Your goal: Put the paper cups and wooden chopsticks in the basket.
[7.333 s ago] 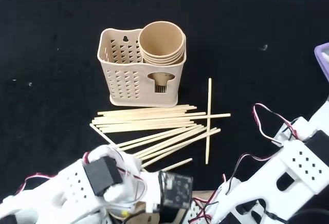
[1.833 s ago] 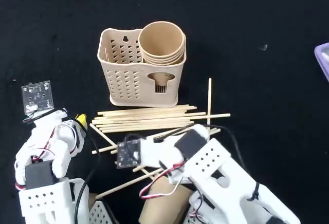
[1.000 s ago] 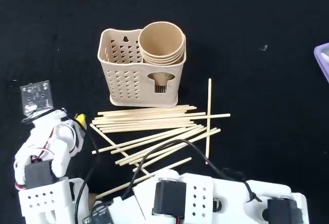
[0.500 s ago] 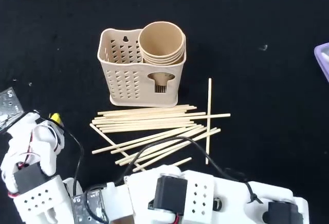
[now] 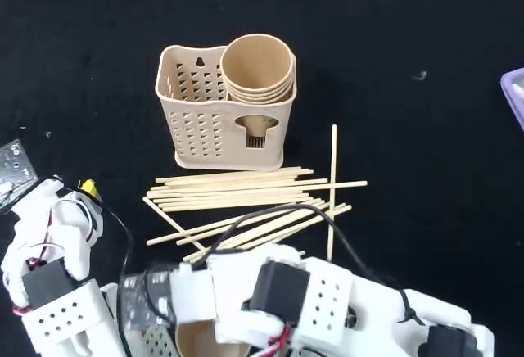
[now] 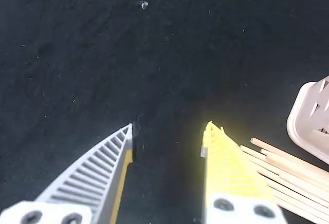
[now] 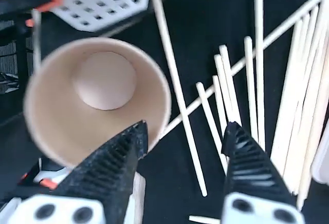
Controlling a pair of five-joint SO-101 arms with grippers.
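Nearby, right claw [image 7: 186, 127] spread — 1 cup [image 7: 97, 95]

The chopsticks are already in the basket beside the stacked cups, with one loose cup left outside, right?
No. The high view shows the chopsticks lying on the table in front of the basket, not in it. The stacked cups are inside; one loose cup is left outside.

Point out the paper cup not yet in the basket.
The lone cup by the right gripper; the other cups sit stacked inside the basket.
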